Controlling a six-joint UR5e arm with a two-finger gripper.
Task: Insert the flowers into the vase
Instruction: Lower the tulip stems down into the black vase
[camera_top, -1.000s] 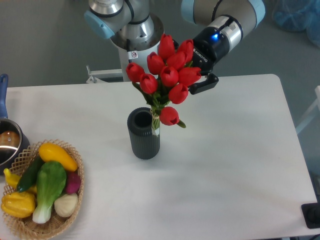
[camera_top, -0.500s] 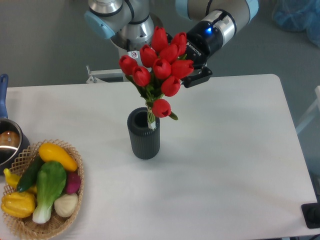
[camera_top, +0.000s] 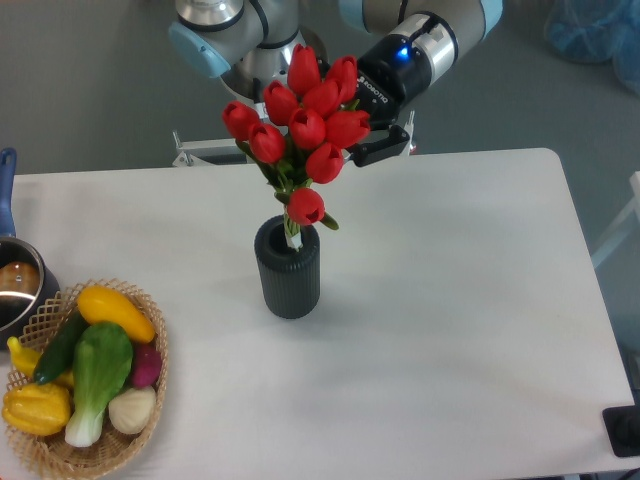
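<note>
Above the vase (camera_top: 288, 268) | pincer (camera_top: 352, 128) grips flowers (camera_top: 299, 125), stem ends at mouth | pincer lettering too small to read

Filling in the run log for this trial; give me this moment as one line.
phase: inserting | gripper: shut on flowers | flowers: stem ends at vase mouth, not seated | vase: upright on table

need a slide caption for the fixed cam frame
UR5e gripper holds red tulips with stem ends at the mouth of the ribbed dark vase.
</note>
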